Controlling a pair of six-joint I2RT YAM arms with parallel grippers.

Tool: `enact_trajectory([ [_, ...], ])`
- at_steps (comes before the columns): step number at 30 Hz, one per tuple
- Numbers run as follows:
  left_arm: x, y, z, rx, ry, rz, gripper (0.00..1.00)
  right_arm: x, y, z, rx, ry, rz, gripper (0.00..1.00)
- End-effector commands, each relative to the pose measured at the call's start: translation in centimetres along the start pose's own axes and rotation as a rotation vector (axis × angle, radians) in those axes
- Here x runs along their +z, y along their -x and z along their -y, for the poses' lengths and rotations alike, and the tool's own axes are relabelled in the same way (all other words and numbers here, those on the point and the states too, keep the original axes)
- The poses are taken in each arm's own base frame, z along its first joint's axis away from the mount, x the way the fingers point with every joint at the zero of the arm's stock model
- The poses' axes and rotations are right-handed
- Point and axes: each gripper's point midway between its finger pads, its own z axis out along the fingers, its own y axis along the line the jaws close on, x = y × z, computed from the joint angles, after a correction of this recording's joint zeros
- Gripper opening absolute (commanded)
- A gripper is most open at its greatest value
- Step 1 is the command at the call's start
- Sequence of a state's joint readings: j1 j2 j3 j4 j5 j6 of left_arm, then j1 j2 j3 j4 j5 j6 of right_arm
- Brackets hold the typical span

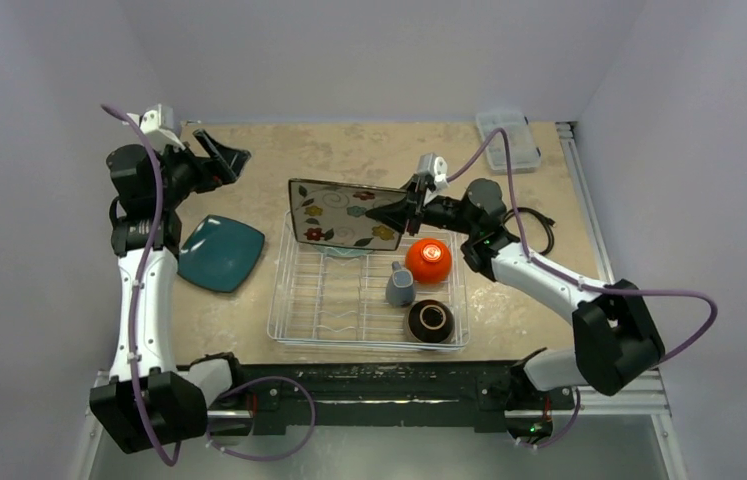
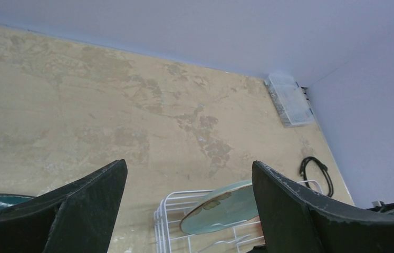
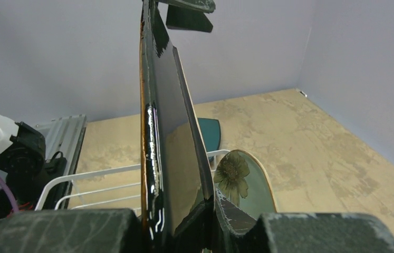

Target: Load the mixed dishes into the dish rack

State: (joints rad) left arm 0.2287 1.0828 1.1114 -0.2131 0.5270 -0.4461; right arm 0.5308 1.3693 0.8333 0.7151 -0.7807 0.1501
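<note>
R jaws on glossy sq. plate (image 3: 171, 158)

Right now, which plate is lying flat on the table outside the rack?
The dark teal square plate, left of the dish rack. The flowered plate is upright in the right claw; the pale round plate sits inside the rack.

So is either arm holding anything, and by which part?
The right gripper pinches the square flowered plate by one edge; the left gripper is open and empty.

Clear plastic box (image 1: 509, 139) and black cable (image 1: 542, 228) lie on the table (image 1: 349, 150).
</note>
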Motion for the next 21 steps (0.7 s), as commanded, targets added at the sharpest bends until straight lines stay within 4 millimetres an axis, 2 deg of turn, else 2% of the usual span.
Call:
enact_trajectory([
  [1, 0.8, 0.8, 1.4, -0.067, -0.14, 0.021, 0.87, 0.5, 10.8, -0.8, -0.334, 0.033, 0.327, 0.0],
  [7, 1.9, -0.2, 1.1, -0.123, -0.176, -0.03, 0.88, 1.1, 9.6, 0.7, -0.359, 0.002, 0.319, 0.0],
  [21, 1.8, -0.3, 1.1, -0.129, -0.176, -0.03, 0.88, 2.4, 5.8, 2.5, -0.35, -0.001, 0.252, 0.0],
])
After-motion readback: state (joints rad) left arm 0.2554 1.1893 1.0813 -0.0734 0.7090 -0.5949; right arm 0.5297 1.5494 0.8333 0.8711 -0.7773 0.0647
